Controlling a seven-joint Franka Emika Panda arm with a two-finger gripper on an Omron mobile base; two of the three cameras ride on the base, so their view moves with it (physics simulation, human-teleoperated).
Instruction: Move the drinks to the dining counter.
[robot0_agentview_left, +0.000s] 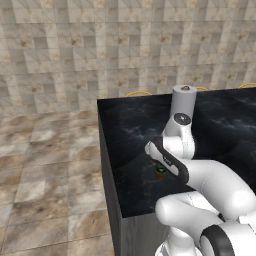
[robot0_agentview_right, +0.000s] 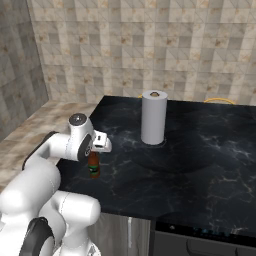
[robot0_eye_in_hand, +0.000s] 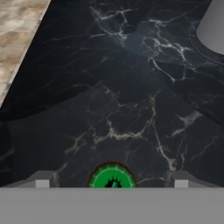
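Observation:
One small brown bottle (robot0_agentview_right: 93, 167) with a green cap (robot0_eye_in_hand: 111, 177) stands upright on the black white-veined marble top of the dining counter (robot0_agentview_right: 200, 160), near its front left corner. My gripper (robot0_agentview_right: 94, 156) hangs straight over the bottle, pointing down. It is open, with a fingertip (robot0_eye_in_hand: 41, 180) well clear of the cap on each side. In the left base view the bottle (robot0_agentview_left: 160, 172) peeks out beneath the hand, and the gripper (robot0_agentview_left: 161, 167) is mostly covered by the wrist. The second bottle is out of view.
A tall white paper-towel roll (robot0_agentview_right: 153, 117) stands further back on the counter (robot0_agentview_left: 125, 130). Yellow curved chair tops (robot0_agentview_left: 138, 93) rise behind the far edge. Tiled floor (robot0_agentview_left: 45, 165) lies left of the counter. A dark appliance panel (robot0_agentview_right: 200, 237) sits under the front right edge.

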